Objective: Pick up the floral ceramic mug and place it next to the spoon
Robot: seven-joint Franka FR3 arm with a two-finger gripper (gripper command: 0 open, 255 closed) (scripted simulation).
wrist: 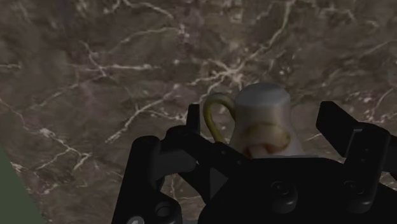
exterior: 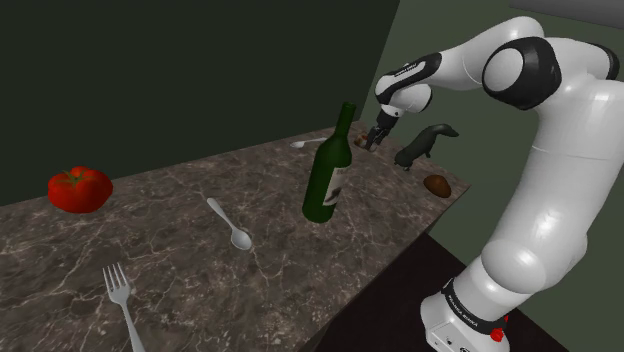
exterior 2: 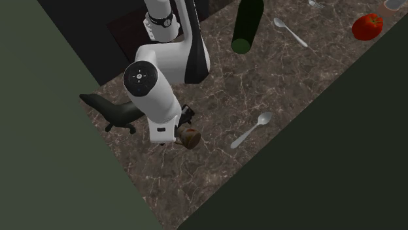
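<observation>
The arm [exterior: 560, 150] is rising at the shoulder view's lower right, folding at the elbow and reaching out over the table's [exterior: 200, 270] far end, its wrist pointing down. The claw [exterior: 374, 138] is hanging over the mug [exterior: 361, 142], released. Its fingers [wrist: 340, 127] are standing apart on either side of the mug's body. Marble is showing between one finger and the mug, and the other finger is sitting just beside the yellowish handle [wrist: 215, 114]. The mug is lying near the table's end, where the green wall [exterior 2: 52, 163] is closing in on the second exterior view's left. A dark animal figurine [exterior 2: 114, 111] is standing close by, at the table's edge. The spoon [exterior 2: 252, 129] is lying apart from the mug towards the dark wall [exterior 2: 327, 170], with bare marble running between the two. Further along the table, a green bottle [exterior: 330, 170] is standing upright, and beyond it a second spoon [exterior: 228, 222] is lying in open marble.
</observation>
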